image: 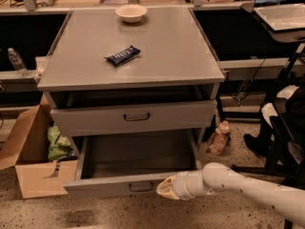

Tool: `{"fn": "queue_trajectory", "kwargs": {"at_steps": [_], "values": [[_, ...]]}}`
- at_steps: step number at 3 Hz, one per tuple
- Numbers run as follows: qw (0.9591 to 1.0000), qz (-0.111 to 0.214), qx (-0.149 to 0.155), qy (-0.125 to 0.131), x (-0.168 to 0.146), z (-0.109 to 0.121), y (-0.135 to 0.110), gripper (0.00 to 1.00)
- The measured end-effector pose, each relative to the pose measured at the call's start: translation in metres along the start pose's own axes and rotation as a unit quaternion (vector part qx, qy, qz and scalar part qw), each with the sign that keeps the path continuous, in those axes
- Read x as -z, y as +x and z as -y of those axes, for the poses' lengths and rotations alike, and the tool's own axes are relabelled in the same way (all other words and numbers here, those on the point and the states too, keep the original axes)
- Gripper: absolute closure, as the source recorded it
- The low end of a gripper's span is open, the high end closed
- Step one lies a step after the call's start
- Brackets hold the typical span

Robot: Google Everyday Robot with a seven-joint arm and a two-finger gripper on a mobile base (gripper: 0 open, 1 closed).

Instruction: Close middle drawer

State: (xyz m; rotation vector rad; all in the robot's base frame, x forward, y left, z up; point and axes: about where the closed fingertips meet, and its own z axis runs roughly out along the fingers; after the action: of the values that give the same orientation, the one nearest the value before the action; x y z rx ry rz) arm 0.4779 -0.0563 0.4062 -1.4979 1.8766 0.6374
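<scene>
Camera view showed your claw (167,189), pinched narrow and holding nothing, at the front panel of the pulled-out middle drawer (101,187), just right of its handle (141,187); pushing off-centre there could have skewed and jammed it.

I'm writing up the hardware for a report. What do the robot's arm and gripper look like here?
The arm is a smooth, rounded white tube with a bulbous joint and a few small dark specks; no cables show. It narrows through ribbed white rings to the gripper, a cream-tan tip, low by the front panel of the middle drawer.
</scene>
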Motion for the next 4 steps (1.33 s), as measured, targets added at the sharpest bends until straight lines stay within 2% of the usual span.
{"fn": "queue_trajectory", "kwargs": {"at_steps": [1, 4], "values": [[1.0000, 0.000, 0.000, 0.000, 0.000, 0.000, 0.000, 1.00], [0.9981, 0.006, 0.029, 0.054, 0.024, 0.034, 0.000, 1.00]]}}
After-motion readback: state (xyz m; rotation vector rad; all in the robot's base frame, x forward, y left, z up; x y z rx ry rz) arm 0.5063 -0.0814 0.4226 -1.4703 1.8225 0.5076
